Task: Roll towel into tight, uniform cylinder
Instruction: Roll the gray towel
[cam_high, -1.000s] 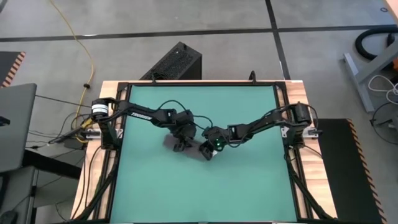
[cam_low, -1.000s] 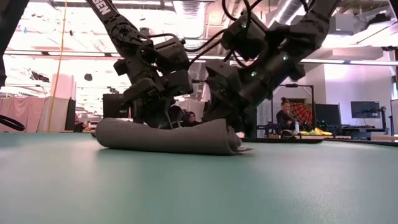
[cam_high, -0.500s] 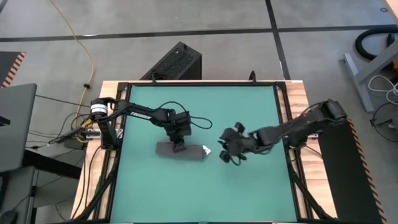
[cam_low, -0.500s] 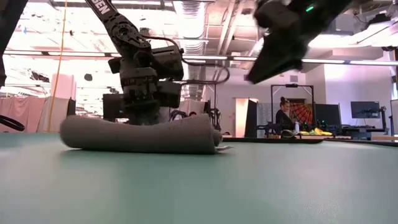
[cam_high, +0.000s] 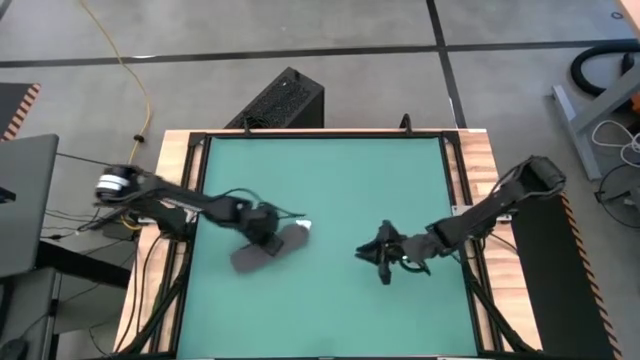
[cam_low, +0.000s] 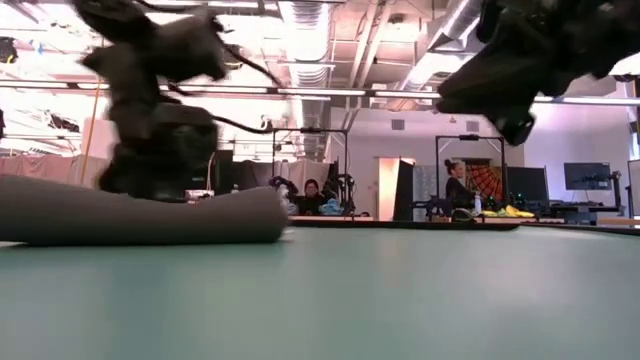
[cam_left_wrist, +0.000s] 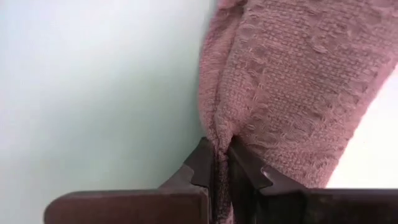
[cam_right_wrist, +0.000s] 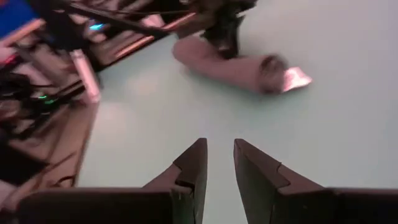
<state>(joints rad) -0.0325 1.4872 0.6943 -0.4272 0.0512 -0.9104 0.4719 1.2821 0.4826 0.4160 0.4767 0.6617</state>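
Left gripper (cam_left_wrist: 221, 163) pinching rolled towel (cam_left_wrist: 292, 93), right gripper (cam_high: 384, 255) clear

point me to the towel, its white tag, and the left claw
towel (cam_high: 262, 250): high view, middle of the rolled grey cloth.
white tag (cam_right_wrist: 296, 78): right wrist view, flap sticking out of the roll's end.
left claw (cam_left_wrist: 222, 163): left wrist view, between the fingertips pinched on the towel's fold.

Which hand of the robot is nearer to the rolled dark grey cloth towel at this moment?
The left hand: it is shut on the rolled dark grey cloth towel, pinching a fold. The right hand hangs apart from the towel, empty, on the table's right half.
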